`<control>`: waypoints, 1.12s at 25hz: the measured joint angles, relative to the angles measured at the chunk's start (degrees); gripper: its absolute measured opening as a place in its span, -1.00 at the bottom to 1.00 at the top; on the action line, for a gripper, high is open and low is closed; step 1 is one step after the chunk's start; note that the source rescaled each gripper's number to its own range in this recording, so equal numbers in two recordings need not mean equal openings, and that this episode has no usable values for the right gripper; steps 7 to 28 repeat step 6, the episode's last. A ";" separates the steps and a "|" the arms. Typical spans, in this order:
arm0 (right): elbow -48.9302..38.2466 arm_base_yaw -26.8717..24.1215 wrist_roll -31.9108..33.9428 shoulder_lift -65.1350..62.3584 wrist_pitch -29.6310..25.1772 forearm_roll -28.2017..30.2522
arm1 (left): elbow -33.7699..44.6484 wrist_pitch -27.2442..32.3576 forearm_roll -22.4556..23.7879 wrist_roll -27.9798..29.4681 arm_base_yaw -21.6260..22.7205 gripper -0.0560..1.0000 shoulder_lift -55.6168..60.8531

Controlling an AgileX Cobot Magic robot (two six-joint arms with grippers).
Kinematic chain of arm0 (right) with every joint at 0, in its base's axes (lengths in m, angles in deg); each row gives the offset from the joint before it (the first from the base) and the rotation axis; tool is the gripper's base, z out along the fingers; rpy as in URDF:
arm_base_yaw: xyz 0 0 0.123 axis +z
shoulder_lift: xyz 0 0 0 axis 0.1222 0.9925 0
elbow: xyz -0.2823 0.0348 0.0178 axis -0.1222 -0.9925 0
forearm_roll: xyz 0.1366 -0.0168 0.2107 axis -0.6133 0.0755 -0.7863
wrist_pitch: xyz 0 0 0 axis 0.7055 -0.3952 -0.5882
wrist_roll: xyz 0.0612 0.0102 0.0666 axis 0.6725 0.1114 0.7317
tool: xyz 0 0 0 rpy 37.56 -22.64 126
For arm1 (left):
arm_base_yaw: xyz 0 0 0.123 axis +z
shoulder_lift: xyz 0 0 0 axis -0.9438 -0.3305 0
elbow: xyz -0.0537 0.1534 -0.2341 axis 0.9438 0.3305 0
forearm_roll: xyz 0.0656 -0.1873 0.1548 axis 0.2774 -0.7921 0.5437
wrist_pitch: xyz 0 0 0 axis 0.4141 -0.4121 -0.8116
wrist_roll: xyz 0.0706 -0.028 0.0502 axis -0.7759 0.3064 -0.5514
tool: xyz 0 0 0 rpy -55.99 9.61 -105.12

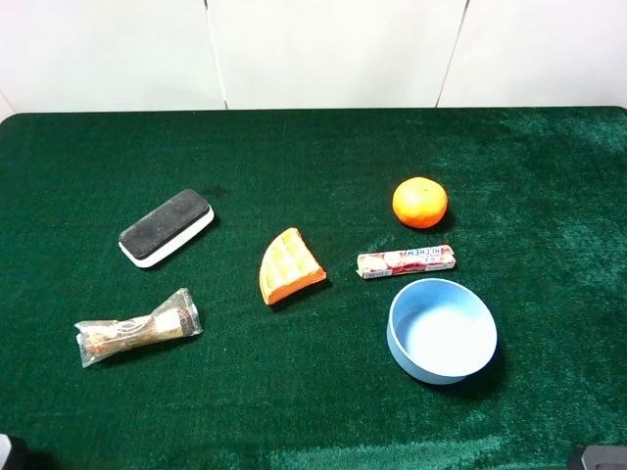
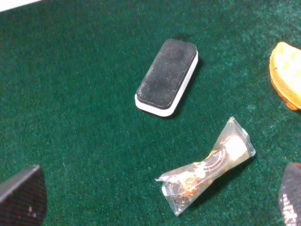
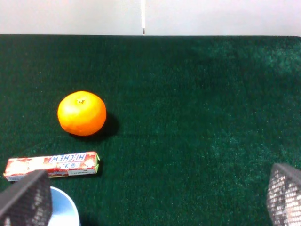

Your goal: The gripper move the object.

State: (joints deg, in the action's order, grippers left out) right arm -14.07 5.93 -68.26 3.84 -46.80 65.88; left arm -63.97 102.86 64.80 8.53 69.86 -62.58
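The small round orange mandarin point(image 1: 419, 202) sits on the green cloth right of centre, far from both grippers. It also shows in the right wrist view point(image 3: 82, 113), well ahead of the fingers, with its dimple up. My right gripper point(image 3: 155, 197) is open and empty, with one dark fingertip point(image 3: 23, 197) at each lower corner. My left gripper point(image 2: 157, 197) is open and empty, hovering over the left part of the table with fingertips point(image 2: 21, 197) spread wide. In the high view only dark bits show at the bottom corners.
Around the mandarin are a candy stick point(image 1: 406, 260), a light blue bowl point(image 1: 441, 329) and a flat orange waffle wedge point(image 1: 290, 266). A black and white eraser point(image 1: 167, 227) and a clear wrapped packet point(image 1: 137, 329) lie at the left. White wall panels stand behind the table.
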 joint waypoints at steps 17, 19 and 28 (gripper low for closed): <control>0.00 0.00 0.02 0.00 0.00 0.00 | 0.00 0.00 0.00 0.00 0.00 1.00 0.00; 0.00 0.00 0.02 0.00 0.00 0.00 | 0.00 0.00 0.00 0.00 0.00 1.00 0.00; 0.00 0.00 0.02 0.00 0.00 0.00 | 0.00 0.00 0.00 0.00 0.00 1.00 0.00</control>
